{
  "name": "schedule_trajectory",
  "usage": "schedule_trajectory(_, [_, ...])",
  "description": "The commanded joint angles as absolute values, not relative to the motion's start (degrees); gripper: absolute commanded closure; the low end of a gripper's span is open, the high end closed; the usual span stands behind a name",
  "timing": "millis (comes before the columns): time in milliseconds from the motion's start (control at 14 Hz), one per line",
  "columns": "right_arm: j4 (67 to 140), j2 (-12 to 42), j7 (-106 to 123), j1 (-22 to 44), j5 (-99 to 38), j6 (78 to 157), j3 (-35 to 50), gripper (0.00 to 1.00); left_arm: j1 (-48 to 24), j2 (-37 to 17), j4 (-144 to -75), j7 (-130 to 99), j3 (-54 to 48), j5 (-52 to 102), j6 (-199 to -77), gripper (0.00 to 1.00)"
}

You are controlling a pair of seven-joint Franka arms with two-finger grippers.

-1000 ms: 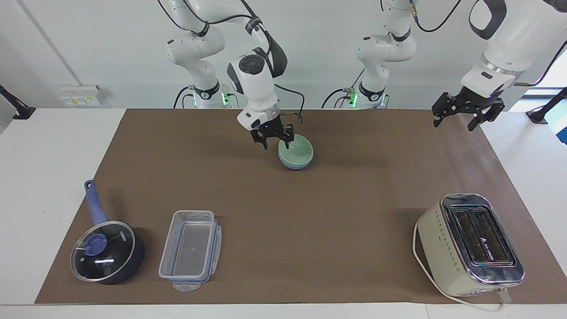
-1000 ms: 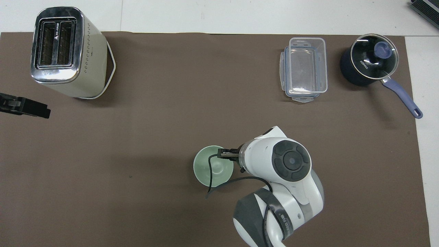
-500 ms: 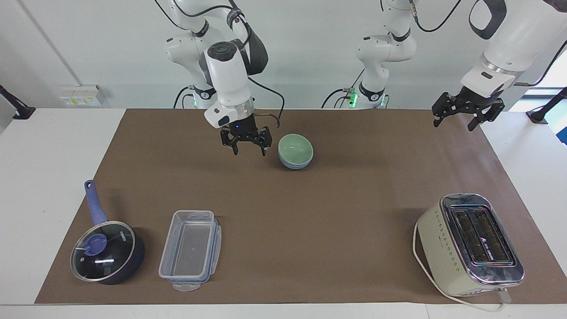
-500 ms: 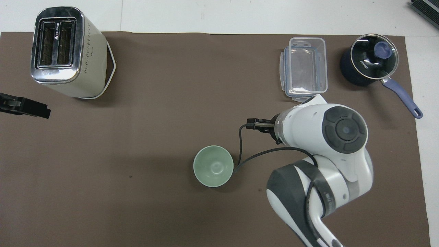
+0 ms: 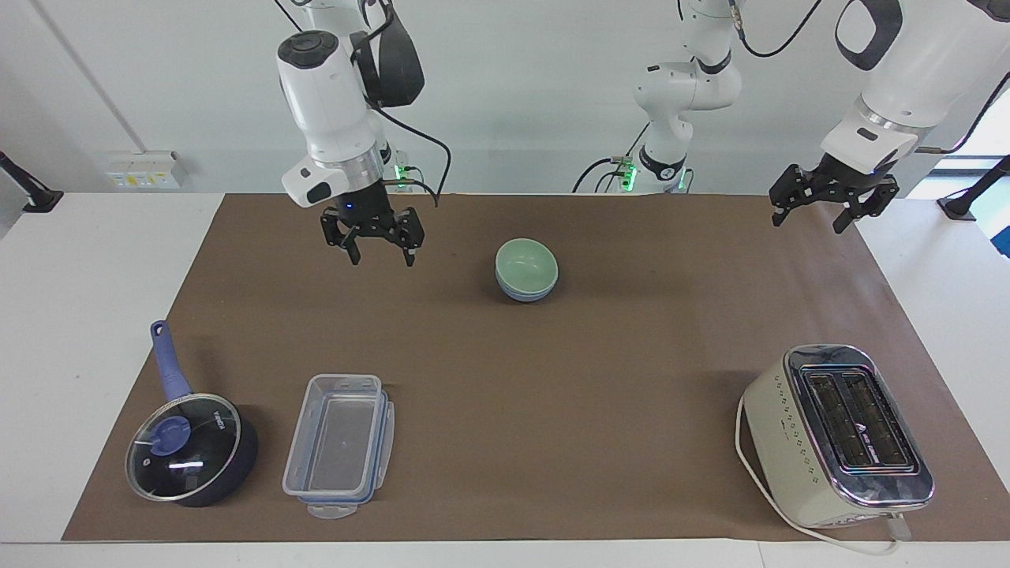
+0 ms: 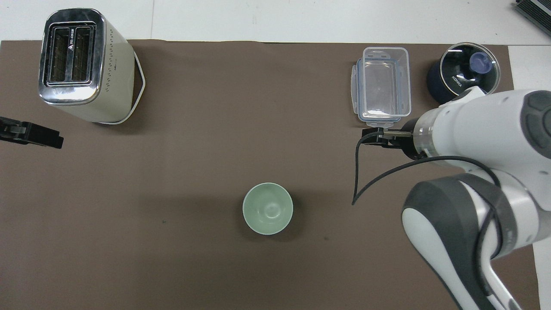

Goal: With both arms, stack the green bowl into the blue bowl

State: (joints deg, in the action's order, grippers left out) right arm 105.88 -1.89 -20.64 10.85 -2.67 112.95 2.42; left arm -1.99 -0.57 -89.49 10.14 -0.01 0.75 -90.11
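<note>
The green bowl sits nested inside the blue bowl on the brown mat, near the robots. Only the blue bowl's lower rim shows under it. In the overhead view only the green bowl shows; the blue bowl is hidden beneath it. My right gripper is open and empty, raised over the mat, apart from the bowls toward the right arm's end; it also shows in the overhead view. My left gripper waits open and empty over the mat's edge at the left arm's end; it also shows in the overhead view.
A cream toaster stands farthest from the robots at the left arm's end. A clear plastic container and a dark blue lidded saucepan stand farthest from the robots at the right arm's end.
My right gripper has let go of the green bowl's rim, risen and moved away toward the right arm's end. The stacked bowls and my left arm have not moved.
</note>
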Motion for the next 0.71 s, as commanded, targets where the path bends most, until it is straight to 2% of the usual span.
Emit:
schedule_trajectory(0, [102.4,-2.28,-19.34,8.53,-1.85,108.55,2.73,0.0,-1.67,-0.09,-89.3,9.4,-0.26,-0.26,-89.3,0.0])
schedule_trajectory(286, [101.43,-4.65,-19.25,5.72,-1.85,106.36,2.72,0.0,-1.67,-0.09,-89.3,9.4,-0.35,-0.26,-89.38,0.0])
schedule_trajectory(643, [92.74,-4.75,-12.58,0.63,-1.85,94.33,2.64,0.0,-1.67,-0.09,-89.3,9.4,-0.35,-0.26,-89.38,0.0])
